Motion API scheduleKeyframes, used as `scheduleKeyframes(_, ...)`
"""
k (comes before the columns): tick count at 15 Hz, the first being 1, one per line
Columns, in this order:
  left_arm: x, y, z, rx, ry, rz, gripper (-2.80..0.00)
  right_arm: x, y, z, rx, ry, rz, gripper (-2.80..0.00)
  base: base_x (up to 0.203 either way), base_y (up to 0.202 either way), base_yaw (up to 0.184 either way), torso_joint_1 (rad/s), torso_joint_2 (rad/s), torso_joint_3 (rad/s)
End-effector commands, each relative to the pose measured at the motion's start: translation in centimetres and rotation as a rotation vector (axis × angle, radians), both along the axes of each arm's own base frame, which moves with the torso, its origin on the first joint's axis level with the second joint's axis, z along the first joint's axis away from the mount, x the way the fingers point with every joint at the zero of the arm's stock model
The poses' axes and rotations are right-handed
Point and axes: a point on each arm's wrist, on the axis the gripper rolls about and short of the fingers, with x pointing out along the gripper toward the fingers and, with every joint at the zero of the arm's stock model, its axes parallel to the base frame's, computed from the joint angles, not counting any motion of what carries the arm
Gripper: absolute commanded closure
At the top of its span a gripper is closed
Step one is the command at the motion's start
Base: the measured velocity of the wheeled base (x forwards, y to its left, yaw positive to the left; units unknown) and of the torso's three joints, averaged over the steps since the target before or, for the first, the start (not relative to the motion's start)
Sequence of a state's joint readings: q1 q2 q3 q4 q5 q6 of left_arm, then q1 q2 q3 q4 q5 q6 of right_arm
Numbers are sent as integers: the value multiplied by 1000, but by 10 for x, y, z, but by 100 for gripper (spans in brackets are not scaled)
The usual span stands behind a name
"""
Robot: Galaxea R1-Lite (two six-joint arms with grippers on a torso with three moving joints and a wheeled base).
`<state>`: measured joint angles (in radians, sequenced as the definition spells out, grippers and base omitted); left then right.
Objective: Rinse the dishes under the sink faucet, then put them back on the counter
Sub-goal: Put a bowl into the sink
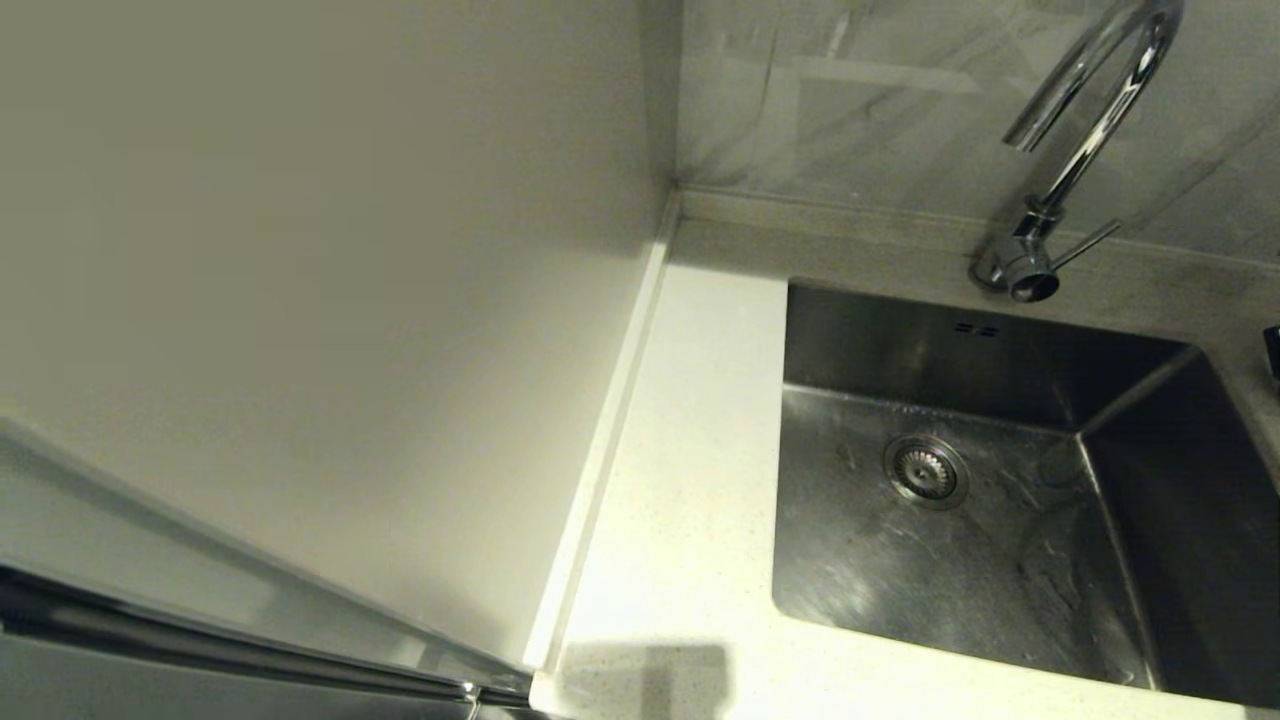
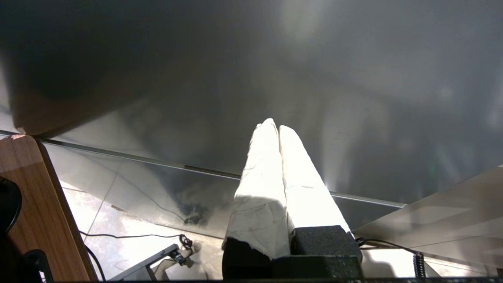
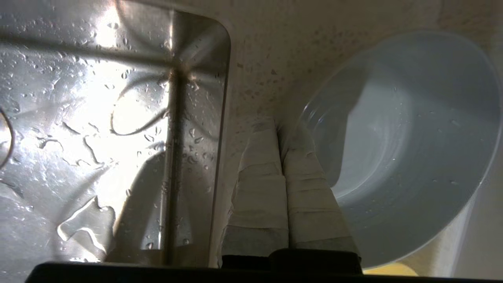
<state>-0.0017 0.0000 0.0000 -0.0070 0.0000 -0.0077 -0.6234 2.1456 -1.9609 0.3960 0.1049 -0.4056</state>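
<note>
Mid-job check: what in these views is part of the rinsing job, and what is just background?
Job: faucet, sink, counter, white bowl, right gripper shut on its rim.

Background: wall panel, wooden board, floor cables, parked left gripper.

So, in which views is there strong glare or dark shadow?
Head view: a shadow on the counter at the near edge, soft glare on the sink floor. Left wrist view: the shut left gripper is overexposed white. Right wrist view: bright glare on the wet sink; the right gripper is in shade beside a bowl.
</note>
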Motion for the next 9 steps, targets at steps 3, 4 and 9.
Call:
scheduleKeyframes(3,0,0,-1,0,2,0,0,-24,20,24,6,-35,44,0,0,0,0,0,0,0)
scheduleKeyframes(4,0,0,-1,0,2,0,0,-33,27,27,20,-36,63,0,0,0,0,0,0,0)
scheduleKeyframes(9,0,0,-1,0,2,0,0,-85,76,6,88,18,200,0,0,0,0,0,0,0)
